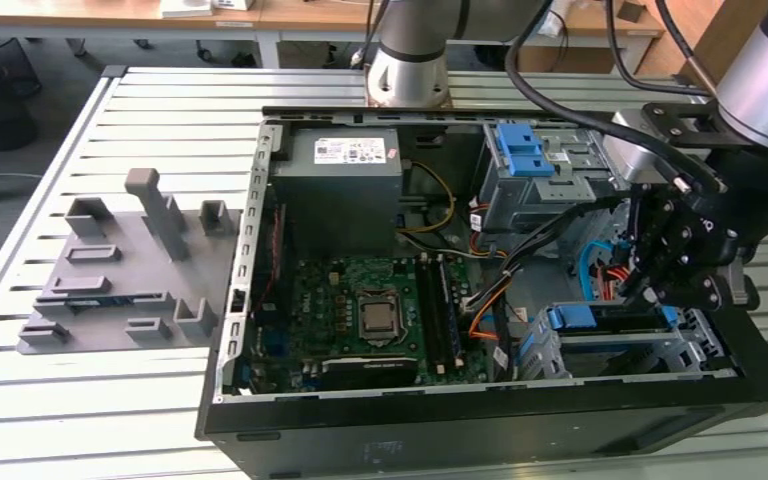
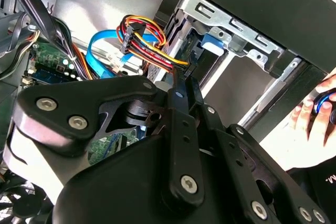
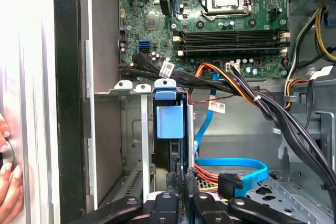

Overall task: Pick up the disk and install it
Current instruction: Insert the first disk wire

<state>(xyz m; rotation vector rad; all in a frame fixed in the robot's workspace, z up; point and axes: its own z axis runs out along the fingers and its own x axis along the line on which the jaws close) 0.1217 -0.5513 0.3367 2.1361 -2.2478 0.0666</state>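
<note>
Blue plastic marks the disk (image 3: pixel 169 109) for us: its bracket tab stands upright in the drive cage (image 3: pixel 131 129) at the front corner of the open computer case (image 1: pixel 491 420), with the dark drive body running down into the cage slot below the tab. In the exterior view we see the same blue bracket (image 1: pixel 584 318) lying along the top of that cage, just beside the case's front wall. Our gripper (image 3: pixel 184 182) sits right at the disk's near end, its black fingers (image 3: pixel 174 182) drawn close together on either side of the drive's edge, so we read it as clamped on the disk. Beside the cage, inside the case, a blue data cable (image 3: pixel 231 163) and a bundle of orange, red and yellow wires (image 2: pixel 149 43) lie loose. Further into the case sits the green motherboard (image 1: pixel 371 310). Outside the case wall, a person's hand (image 2: pixel 315 114) rests. The case itself stands on the slatted tabletop (image 1: pixel 117 400).
</note>
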